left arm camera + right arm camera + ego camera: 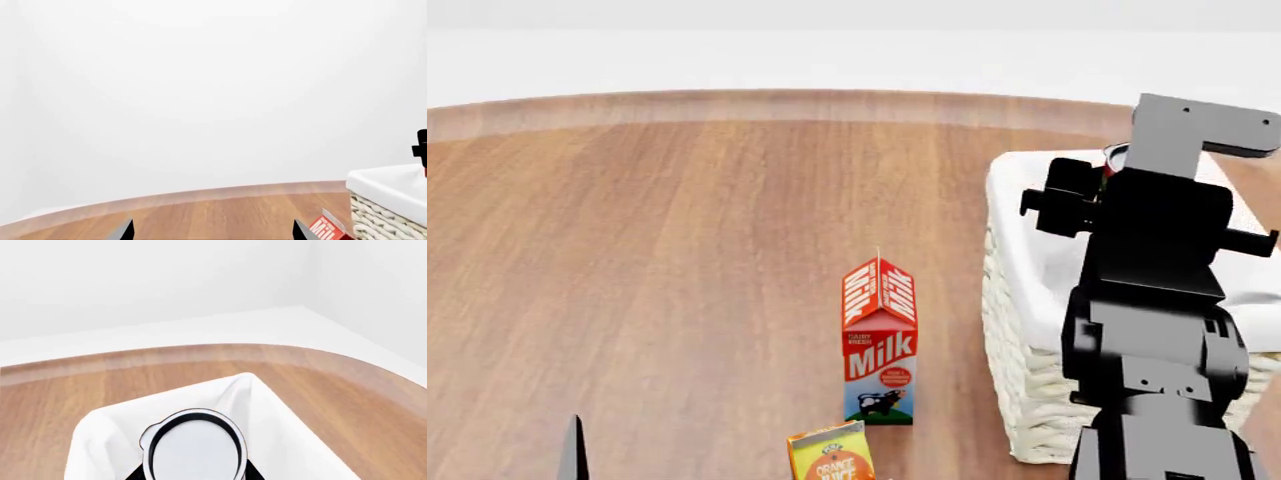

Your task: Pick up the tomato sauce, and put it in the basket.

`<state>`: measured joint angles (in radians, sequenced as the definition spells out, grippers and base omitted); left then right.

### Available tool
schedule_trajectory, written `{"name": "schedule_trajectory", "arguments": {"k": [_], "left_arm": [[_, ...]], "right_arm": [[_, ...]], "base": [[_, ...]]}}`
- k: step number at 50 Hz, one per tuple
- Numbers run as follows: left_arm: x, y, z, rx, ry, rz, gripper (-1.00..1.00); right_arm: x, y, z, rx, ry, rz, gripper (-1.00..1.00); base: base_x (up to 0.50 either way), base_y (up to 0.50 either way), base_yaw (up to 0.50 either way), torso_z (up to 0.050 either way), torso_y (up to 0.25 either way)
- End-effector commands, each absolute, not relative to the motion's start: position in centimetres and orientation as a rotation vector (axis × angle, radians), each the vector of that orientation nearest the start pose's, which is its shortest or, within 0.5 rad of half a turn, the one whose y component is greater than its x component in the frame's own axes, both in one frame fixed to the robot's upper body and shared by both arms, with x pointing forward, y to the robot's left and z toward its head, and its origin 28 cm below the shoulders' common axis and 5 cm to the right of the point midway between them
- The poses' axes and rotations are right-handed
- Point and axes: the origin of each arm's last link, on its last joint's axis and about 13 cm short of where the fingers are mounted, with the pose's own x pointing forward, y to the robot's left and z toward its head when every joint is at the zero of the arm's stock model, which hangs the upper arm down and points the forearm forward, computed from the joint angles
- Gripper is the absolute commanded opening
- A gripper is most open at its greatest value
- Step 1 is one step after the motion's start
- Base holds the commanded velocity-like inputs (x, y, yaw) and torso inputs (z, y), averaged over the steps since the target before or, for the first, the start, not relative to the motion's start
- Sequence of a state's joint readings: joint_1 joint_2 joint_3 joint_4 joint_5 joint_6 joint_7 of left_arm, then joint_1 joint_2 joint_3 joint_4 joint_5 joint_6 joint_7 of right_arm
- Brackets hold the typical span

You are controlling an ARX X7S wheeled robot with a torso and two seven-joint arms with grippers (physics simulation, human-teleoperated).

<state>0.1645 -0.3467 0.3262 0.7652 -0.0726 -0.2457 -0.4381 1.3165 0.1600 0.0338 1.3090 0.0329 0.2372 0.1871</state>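
The tomato sauce (pixel 193 447) shows its silver-white lid in the right wrist view, held between the black fingers of my right gripper (pixel 193 475). It hangs over the white cloth liner of the basket (pixel 100 440). In the head view the right arm hides most of the can; only a red sliver of the tomato sauce (pixel 1113 157) shows above the basket (pixel 1028 330) at the right. My left gripper (pixel 213 235) is open and empty, low over the wooden table, with the basket (pixel 387 200) off to its side.
A red milk carton (pixel 878 340) stands just left of the basket and also shows in the left wrist view (pixel 330 230). An orange juice carton (pixel 831 455) stands in front of it. The round wooden table's far edge (pixel 827 105) curves across the back.
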Motion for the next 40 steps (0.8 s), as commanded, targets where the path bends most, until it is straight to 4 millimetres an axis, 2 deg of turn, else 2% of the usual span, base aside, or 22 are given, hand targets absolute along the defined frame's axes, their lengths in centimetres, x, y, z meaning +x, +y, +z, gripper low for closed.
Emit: {"name": "schedule_trajectory", "arguments": {"k": [1,17,29,30,40], "left_arm": [[14.7,19.1,11.3,0.087,-0.297,-0.015,1.00],[14.7,19.1,11.2,0.086,-0.294,-0.015,1.00],[14.8,19.1,11.2,0.089,-0.289,-0.015,1.00],[14.8,19.1,11.2,0.090,-0.290,-0.015,1.00],[14.8,19.1,11.2,0.090,-0.288,-0.015,1.00]], "right_arm": [[41.7,-16.9,16.0,0.011,0.259,-0.354,-1.00],[41.3,-16.9,14.4,0.022,0.283,-0.341,-1.00],[41.2,-16.9,14.3,0.033,0.284,-0.350,-1.00],[41.2,-16.9,14.3,0.036,0.285,-0.349,1.00],[41.3,-16.8,14.4,0.033,0.278,-0.343,1.00]], "base": [[0.00,0.00,0.00,0.000,0.000],[0.00,0.00,0.00,0.000,0.001],[0.00,0.00,0.00,0.000,0.000],[0.00,0.00,0.00,0.000,0.000],[0.00,0.00,0.00,0.000,0.000]]}}
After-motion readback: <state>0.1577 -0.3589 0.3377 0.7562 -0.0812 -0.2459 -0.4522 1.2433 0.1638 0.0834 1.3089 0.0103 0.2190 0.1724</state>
